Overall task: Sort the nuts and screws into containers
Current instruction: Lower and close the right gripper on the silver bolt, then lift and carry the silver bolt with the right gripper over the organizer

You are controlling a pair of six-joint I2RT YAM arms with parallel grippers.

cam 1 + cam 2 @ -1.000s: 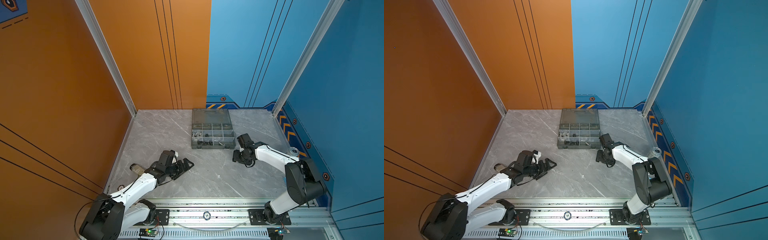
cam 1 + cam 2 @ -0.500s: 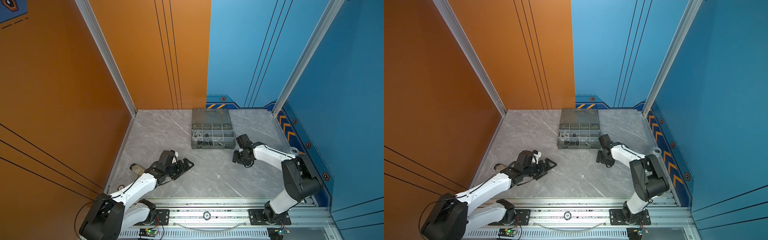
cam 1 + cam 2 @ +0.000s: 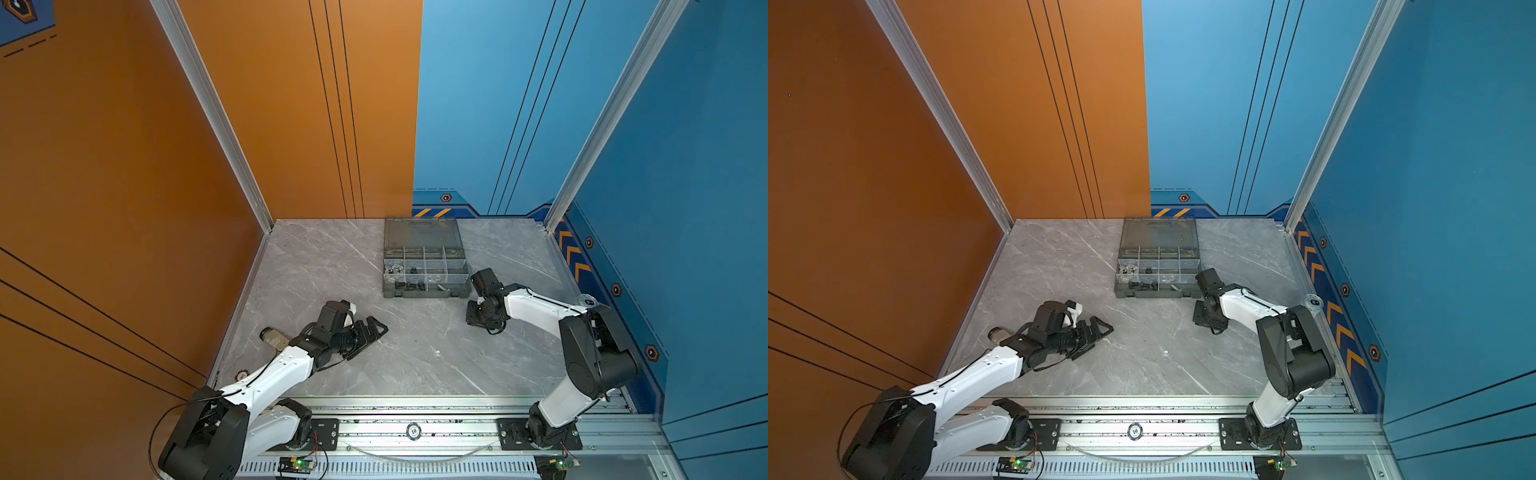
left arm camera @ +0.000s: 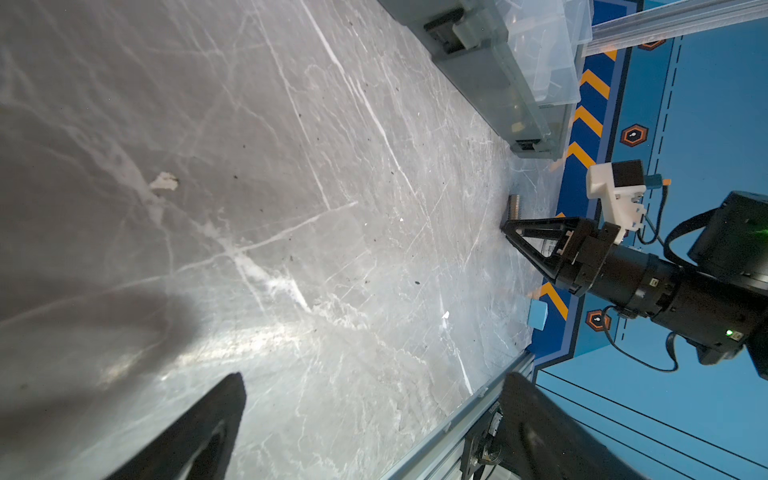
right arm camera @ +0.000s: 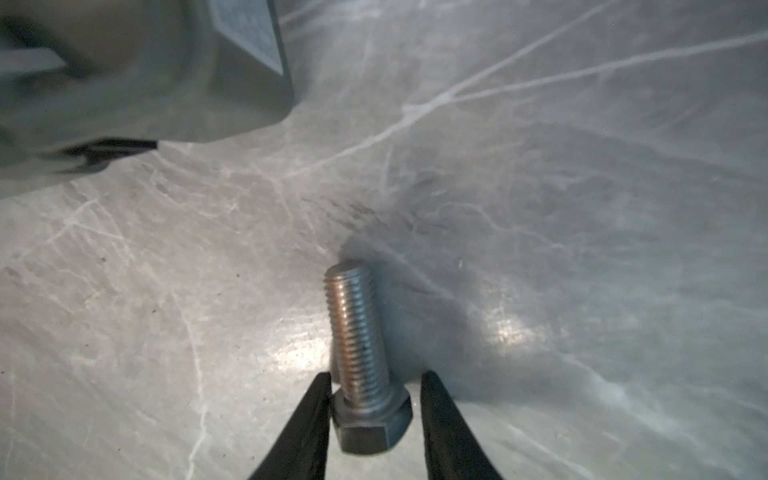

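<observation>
A silver screw (image 5: 357,345) lies on the grey marble table, its hex head between the fingers of my right gripper (image 5: 376,374). One finger touches the head; a thin gap shows at the other, so the gripper is still open. In both top views the right gripper (image 3: 478,322) (image 3: 1204,318) points down just off the front right corner of the grey organizer box (image 3: 426,293) (image 3: 1156,294). Silver nuts (image 3: 392,268) and black parts (image 3: 409,286) sit in the box's compartments. My left gripper (image 3: 374,332) (image 4: 374,376) rests wide open and empty near the table's left middle.
The box lid (image 3: 422,232) lies open toward the back wall. A tan can (image 3: 272,338) lies beside the left arm. A poker chip (image 3: 413,431) sits on the front rail. A small blue block (image 4: 538,313) stands at the right wall.
The right gripper's jaws have narrowed around the screw's head, and its wrist has shifted slightly. The left arm has not moved.
</observation>
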